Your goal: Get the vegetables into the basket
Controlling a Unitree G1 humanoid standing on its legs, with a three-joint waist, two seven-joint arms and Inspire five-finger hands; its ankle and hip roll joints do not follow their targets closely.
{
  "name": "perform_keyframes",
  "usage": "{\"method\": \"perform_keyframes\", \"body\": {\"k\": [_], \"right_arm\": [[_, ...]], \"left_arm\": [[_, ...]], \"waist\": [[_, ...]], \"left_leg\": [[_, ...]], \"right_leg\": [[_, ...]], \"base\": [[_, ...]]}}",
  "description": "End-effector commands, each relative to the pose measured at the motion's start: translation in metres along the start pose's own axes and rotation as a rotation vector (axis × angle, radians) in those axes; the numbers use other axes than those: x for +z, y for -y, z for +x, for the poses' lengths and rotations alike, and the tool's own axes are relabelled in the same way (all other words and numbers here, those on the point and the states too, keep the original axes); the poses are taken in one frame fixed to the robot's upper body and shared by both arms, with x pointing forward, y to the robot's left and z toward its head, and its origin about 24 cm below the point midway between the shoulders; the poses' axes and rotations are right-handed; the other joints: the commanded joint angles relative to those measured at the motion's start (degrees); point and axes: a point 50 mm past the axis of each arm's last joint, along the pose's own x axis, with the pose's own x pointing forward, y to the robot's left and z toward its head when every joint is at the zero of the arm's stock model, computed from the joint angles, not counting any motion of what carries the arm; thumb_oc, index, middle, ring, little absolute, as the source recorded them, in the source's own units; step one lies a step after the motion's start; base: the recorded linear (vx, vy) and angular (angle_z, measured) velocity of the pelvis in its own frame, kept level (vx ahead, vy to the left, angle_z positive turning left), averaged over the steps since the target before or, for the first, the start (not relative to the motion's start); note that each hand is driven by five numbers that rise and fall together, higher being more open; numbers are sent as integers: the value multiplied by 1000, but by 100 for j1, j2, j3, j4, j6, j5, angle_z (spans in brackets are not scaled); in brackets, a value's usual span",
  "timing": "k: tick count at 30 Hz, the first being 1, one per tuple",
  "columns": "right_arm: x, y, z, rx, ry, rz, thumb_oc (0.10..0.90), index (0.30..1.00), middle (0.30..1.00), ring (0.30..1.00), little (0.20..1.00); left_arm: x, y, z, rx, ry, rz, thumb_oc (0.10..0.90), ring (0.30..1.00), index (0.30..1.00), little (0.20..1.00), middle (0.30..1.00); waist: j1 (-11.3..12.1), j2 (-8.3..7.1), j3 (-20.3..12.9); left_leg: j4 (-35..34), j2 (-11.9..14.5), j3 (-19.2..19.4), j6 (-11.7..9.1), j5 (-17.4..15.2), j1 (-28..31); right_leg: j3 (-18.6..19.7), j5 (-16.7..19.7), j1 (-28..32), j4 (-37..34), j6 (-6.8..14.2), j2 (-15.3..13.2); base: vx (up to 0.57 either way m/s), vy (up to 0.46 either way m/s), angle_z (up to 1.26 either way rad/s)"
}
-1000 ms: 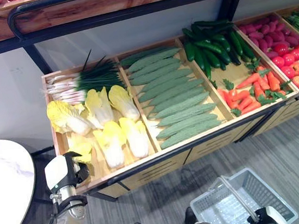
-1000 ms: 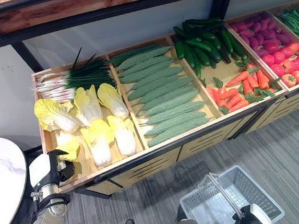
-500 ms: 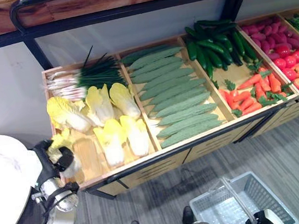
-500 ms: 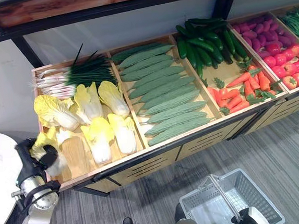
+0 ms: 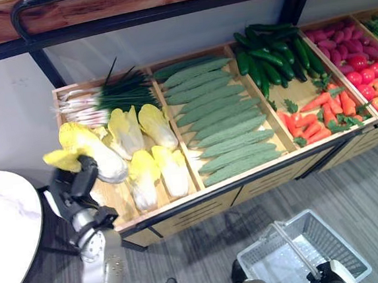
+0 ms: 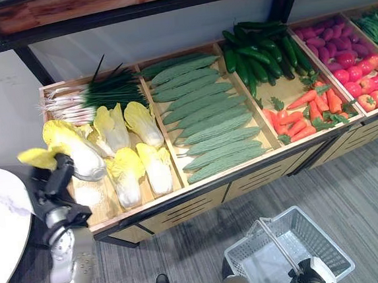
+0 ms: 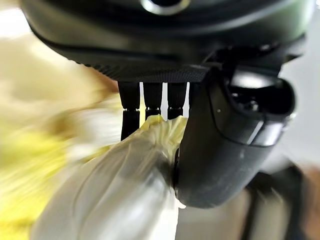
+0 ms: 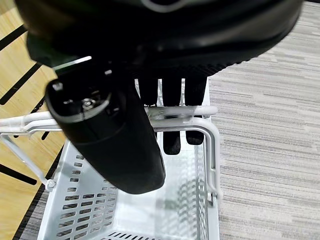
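Fingers of my left hand [image 5: 73,185] curl round cabbage [image 5: 90,150], lifted above shelf [image 6: 181,198]. My right hand [image 8: 165,107] grips handle of basket [image 6: 288,255] (empty inside). Nothing delivered yet; transfer remains.

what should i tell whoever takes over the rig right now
Left robot hand: shut on a napa cabbage, held above the front left corner of the wooden cabbage tray.
Right robot hand: shut on the handle of the white basket, which hangs low at the right, over the grey floor.
Done: one cabbage is picked up. The basket looks empty.
Left: carry this cabbage across to the basket and drop it in, then go back for more. The other cabbages, green onions, bitter gourds, cucumbers and carrots are in their trays.
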Motion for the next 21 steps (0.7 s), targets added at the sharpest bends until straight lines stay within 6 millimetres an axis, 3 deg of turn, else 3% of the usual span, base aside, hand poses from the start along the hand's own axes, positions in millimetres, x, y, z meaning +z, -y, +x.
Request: {"method": "perform_keyframes", "body": {"k": [1,8,13,14,17,19,21], "right_arm": [[2,14,6,-30,11,-79,400,300,300,300,300],[3,11,5,-17,19,-70,400,300,300,300,300],[0,11,5,-20,2,-67,400,300,300,300,300],[0,9,4,-22,-1,-66,400,300,300,300,300],[-4,9,3,-25,-14,-55,400,300,300,300,300],[-4,14,5,-47,-20,-39,400,300,300,300,300],[-2,17,6,-63,-20,-23,400,300,300,300,300]], "left_arm": [[52,38,9,-355,178,-89,400,300,300,300,300],[26,38,6,-382,55,-234,400,300,300,300,300],[21,40,3,-403,25,-219,400,300,300,300,300],[15,51,-6,-469,-11,-198,400,300,300,300,300],[15,56,-13,-535,-30,-163,400,300,300,300,300],[17,66,-18,-618,-40,-145,400,300,300,300,300],[19,70,-18,-652,-42,-141,400,300,300,300,300]], "waist": [[6,-431,-173],[-22,-454,-158],[-24,-438,-158],[-30,-435,-159],[-10,-444,-153],[29,-544,8],[40,-589,92]], "left_leg": [[-2,249,-237,-299,-64,-27],[-2,253,-207,-285,-69,10],[-2,247,-186,-272,-86,48],[-2,239,-166,-250,-107,90],[-2,222,-122,-209,-117,198],[718,164,-165,-181,-316,-135],[947,117,-154,-152,-443,-325]], "right_leg": [[416,124,61,-6,608,-587],[465,112,71,-6,598,-573],[486,106,82,-6,599,-572],[500,88,111,-6,598,-567],[519,61,162,-6,607,-571],[567,100,184,-6,585,-661],[620,146,122,-6,610,-689]], "base": [[0,-4,-7],[4,-3,-6],[14,1,-4],[35,5,-3],[19,14,-6],[-76,26,-18],[-80,51,-11]]}}
